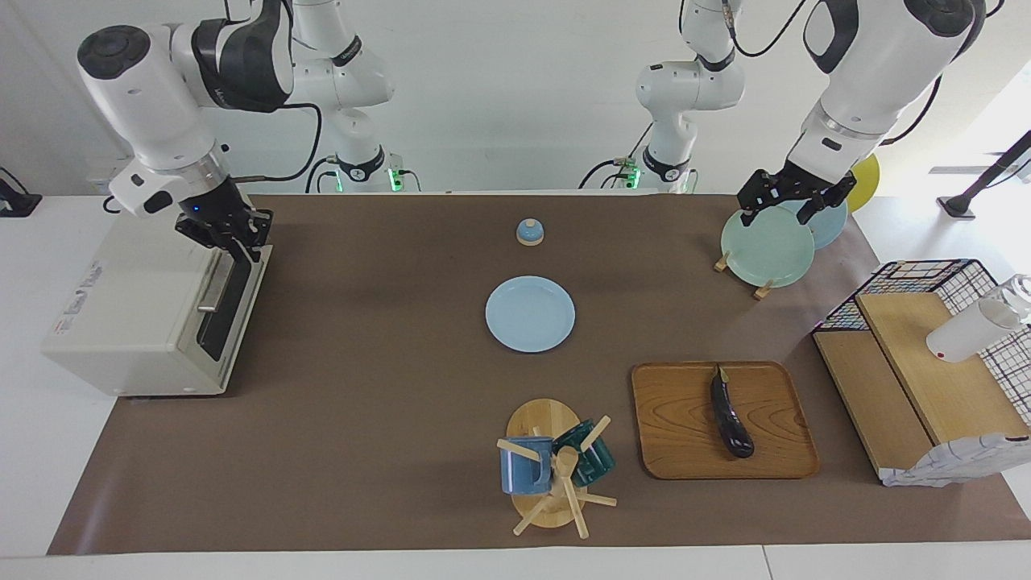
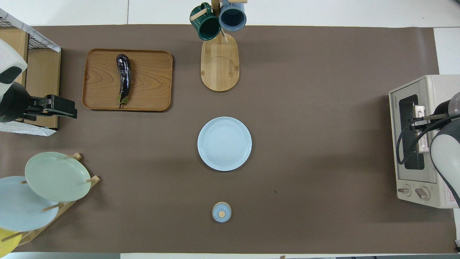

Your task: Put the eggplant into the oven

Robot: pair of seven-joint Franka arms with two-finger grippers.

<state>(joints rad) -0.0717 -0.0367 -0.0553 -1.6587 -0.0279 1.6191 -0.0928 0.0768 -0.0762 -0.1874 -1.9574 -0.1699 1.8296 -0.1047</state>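
Observation:
The dark purple eggplant [image 1: 730, 419] lies on a wooden tray [image 1: 676, 439], stem toward the robots; it also shows in the overhead view [image 2: 123, 77]. The cream-white oven [image 1: 133, 310] stands at the right arm's end of the table with its dark glass door shut [image 2: 431, 84]. My right gripper [image 1: 236, 240] points down at the top edge of the oven door, by the bar handle [image 1: 213, 283]; in the overhead view it is over the door [image 2: 417, 121]. My left gripper [image 1: 793, 201] [image 2: 68, 109] hangs open and empty in the air near the plate rack and the wooden shelf, apart from the eggplant.
A light blue plate [image 1: 530, 314] lies mid-table, with a small blue lidded dish [image 1: 530, 232] nearer the robots. A mug tree [image 1: 556, 471] with two mugs stands beside the tray. A plate rack [image 1: 765, 246] and a wire-and-wood shelf [image 1: 910, 362] stand at the left arm's end.

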